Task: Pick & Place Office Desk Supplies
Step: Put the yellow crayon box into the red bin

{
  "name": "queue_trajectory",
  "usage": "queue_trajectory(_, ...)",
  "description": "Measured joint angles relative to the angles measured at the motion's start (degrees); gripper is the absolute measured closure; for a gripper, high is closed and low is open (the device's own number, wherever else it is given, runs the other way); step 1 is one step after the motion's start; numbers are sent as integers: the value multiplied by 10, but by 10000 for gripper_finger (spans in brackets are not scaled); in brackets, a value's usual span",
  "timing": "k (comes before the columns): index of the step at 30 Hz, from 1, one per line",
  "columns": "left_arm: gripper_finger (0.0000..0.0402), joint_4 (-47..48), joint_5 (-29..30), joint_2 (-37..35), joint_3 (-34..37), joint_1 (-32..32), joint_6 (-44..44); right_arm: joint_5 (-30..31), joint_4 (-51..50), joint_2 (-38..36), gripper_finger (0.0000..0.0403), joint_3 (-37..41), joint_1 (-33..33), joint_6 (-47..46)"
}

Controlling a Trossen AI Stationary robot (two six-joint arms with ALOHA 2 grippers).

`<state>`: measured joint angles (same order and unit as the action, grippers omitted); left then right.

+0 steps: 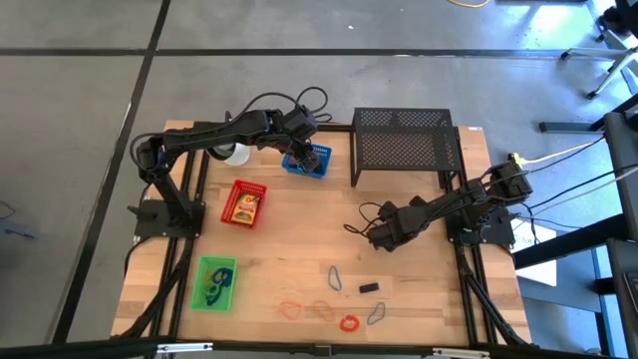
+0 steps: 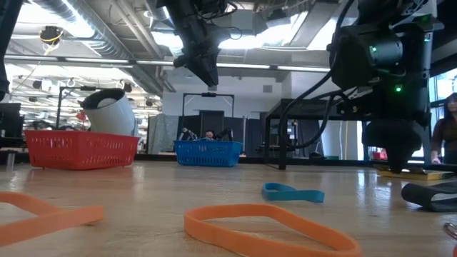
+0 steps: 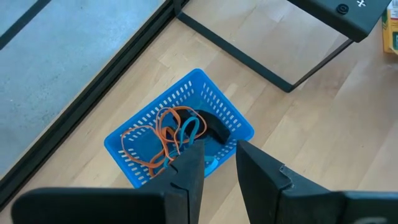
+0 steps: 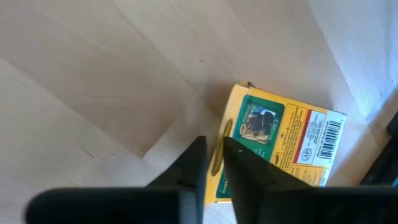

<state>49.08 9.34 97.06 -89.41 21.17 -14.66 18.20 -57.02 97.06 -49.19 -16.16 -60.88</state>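
A small yellow box (image 4: 280,137) with a green label lies flat on the wooden table. My right gripper (image 4: 216,149) is down on its edge, right of the table's middle (image 1: 377,237). My left gripper (image 3: 219,155) hangs nearly closed above the blue tray (image 3: 217,112) at the far side, with nothing between its fingers. That tray holds orange bands (image 3: 155,134), a blue band and a dark piece. A second yellow box lies in the red tray (image 1: 244,202). The green tray (image 1: 214,282) holds dark bits. Loose bands (image 1: 321,309), a blue band (image 1: 335,277) and a black clip (image 1: 370,287) lie near the front edge. My right gripper closes on the yellow box's long yellow edge (image 4: 217,168), which shows in the narrow gap between the two fingers. The fingers come steeply from above. The box lies flat on the table. How far the edge reaches between the fingers cannot be seen.
The big black mesh rack (image 1: 404,145) stands at the far side, between the two arms. A white cup (image 1: 236,153) sits by the left arm, behind the red tray. Bare wood lies between the red tray and my right gripper.
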Motion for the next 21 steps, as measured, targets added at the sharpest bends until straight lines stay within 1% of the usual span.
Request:
queue_trajectory(3, 316, 0, 0, 0, 0, 0, 0, 0, 0, 0, 378, 0, 0, 0)
queue_trajectory(6, 316, 0, 0, 0, 0, 0, 0, 0, 0, 0, 395, 0, 0, 0)
queue_trajectory(9, 316, 0, 0, 0, 0, 0, 0, -1, -1, -1, 398, 0, 0, 0)
queue_trajectory(14, 316, 0, 0, 0, 0, 0, 0, -21, -2, -1, 399, -3, -2, 1)
queue_trajectory(21, 316, 1, 0, 0, 0, -7, 12, -28, -10, -1, 401, -45, -9, 46)
